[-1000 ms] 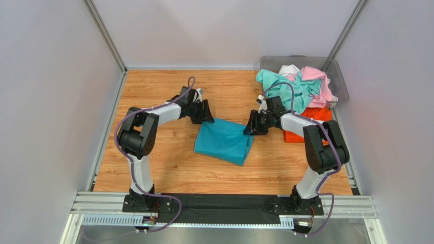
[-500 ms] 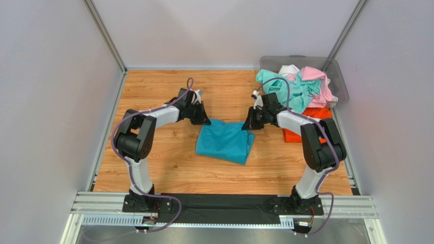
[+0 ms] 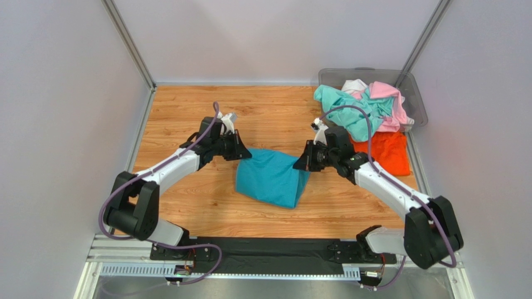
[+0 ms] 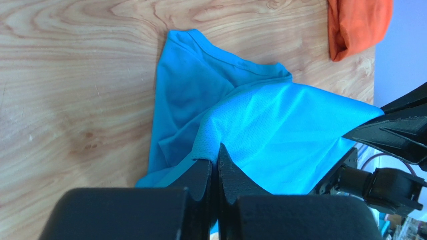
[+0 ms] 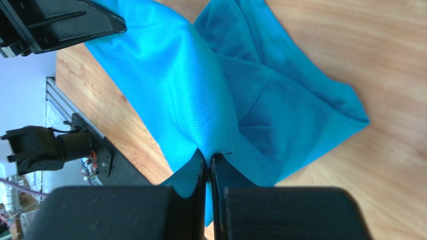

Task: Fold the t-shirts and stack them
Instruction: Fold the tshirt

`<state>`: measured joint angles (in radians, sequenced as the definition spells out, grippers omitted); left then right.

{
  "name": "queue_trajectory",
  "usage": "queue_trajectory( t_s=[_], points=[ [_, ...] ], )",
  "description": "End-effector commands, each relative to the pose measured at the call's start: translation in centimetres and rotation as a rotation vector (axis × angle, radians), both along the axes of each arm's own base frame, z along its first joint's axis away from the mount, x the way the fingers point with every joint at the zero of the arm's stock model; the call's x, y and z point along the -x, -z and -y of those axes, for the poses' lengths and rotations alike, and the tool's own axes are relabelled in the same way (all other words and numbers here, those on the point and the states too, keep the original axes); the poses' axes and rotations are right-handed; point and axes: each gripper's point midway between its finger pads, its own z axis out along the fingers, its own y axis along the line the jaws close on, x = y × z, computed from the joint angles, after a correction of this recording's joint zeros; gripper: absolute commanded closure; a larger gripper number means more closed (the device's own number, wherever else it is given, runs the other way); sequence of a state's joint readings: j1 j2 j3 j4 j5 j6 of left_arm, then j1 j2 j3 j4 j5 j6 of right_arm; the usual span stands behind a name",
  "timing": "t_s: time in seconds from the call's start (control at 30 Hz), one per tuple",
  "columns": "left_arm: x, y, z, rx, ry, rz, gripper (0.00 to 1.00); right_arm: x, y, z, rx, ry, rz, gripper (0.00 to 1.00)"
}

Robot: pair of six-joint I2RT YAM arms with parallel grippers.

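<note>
Teal-blue t-shirt: 1 edge pinched between the 2 closed fingers of the right gripper; raised fold stretched to the left gripper (upper left corner); remainder rumpled on the wooden table.

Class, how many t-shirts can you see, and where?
5: teal-blue shirt at centre; orange shirt beside the bin; mint-green shirt, pink shirt and white shirt piled in it. Others may lie hidden underneath.

Light: bright and even from overhead, with the walls washed pale.
Shadows: soft and faint on the table, deepest beneath the raised cloth.
Sheen: the lifted fold of the teal-blue t-shirt glows lighter than the layer under it (both my wrist views show this).
Focus: my left fingers and right fingers are dark, soft-edged blocks up close, while the wood grain is crisp.
</note>
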<state>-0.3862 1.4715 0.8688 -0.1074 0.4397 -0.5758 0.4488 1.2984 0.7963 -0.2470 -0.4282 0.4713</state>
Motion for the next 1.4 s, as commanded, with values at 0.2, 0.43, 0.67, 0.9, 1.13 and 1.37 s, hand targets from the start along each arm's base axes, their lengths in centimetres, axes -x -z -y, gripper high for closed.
queue_trajectory(
  t_s=[0.2, 0.43, 0.67, 0.9, 1.13, 1.37],
  points=[
    [0.2, -4.2, 1.3, 0.005, 0.032, 0.141, 0.96, 2.1, 0.1, 2.2, -0.03, 0.154, -0.065, 1.0],
    [-3.0, -2.1, 3.8, -0.033, 0.071, 0.098, 0.95, -0.2, 4.3, 7.0, 0.08, 0.391, -0.127, 1.0],
    [-5.8, 2.7, 4.1, -0.134, 0.042, 0.008, 0.95, -1.8, 6.9, 7.5, 0.118, 0.36, -0.161, 1.0],
    [-6.6, 5.4, 4.3, -0.178, 0.061, -0.035, 0.84, -3.6, 10.4, 9.2, 0.213, 0.461, -0.25, 0.99],
    [-6.4, 4.6, 3.5, -0.216, 0.048, -0.031, 0.29, -4.3, 9.2, 8.8, 0.217, 0.43, -0.252, 0.63],
    [-5.8, -2.1, 1.1, -0.235, -0.057, 0.087, 0.0, -3.2, 1.4, 8.8, 0.149, 0.41, -0.119, 0.0]
  ],
)
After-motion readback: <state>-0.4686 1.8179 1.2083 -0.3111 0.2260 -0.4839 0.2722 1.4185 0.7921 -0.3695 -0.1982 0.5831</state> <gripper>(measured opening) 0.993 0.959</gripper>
